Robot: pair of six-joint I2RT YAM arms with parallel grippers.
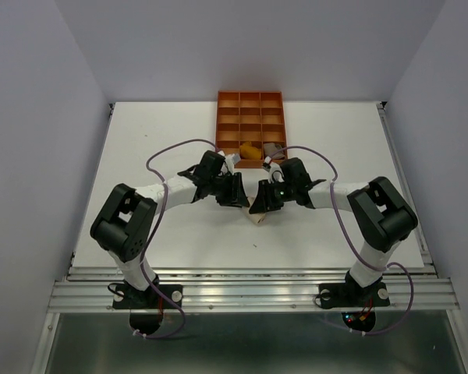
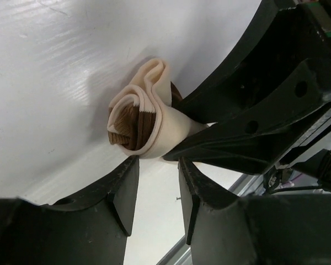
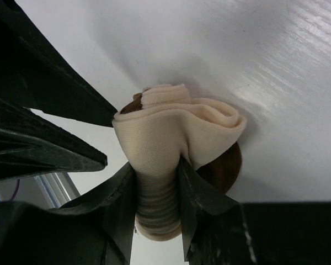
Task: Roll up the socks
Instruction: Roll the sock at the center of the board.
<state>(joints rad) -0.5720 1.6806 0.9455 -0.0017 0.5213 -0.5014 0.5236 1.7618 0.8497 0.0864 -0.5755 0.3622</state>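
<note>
**Top view.** My left tool [image 1: 242,201] and right tool [image 1: 259,204] meet nose to nose mid-worktop [image 1: 156,132], on the near side of the orange tray [image 1: 218,117]. The colour-blocked sock [image 1: 259,219] shows as a small cream lump just below the two tips, on their base side. A mustard sock [image 1: 249,149] lies in a tray compartment beyond both tools. Tool states are not readable here.

**Left wrist view.** Left tool [image 2: 158,163]: narrow gap, bare worktop showing through it, nothing held. The sock [image 2: 140,124] sits straight ahead, just past the tips. I cannot tell whether one finger touches its lower edge. I see the roll end-on, with brown ribbing coiled inside a cream outer wrap, so its long axis points roughly back at this tool. The right tool lies in from the right, on the cream layer.

**Right wrist view.** Right tool [image 3: 157,165]: closed on the sock [image 3: 176,130], with the ribbed part pinched between both fingers. The cream fold bulges ahead of the tips.

**Judgement.** The right arm holds. The left arm is free and sits at the roll's open end. The next move is probably a short straight advance to catch the cream wrap. The risk is that the coil loosens.
</note>
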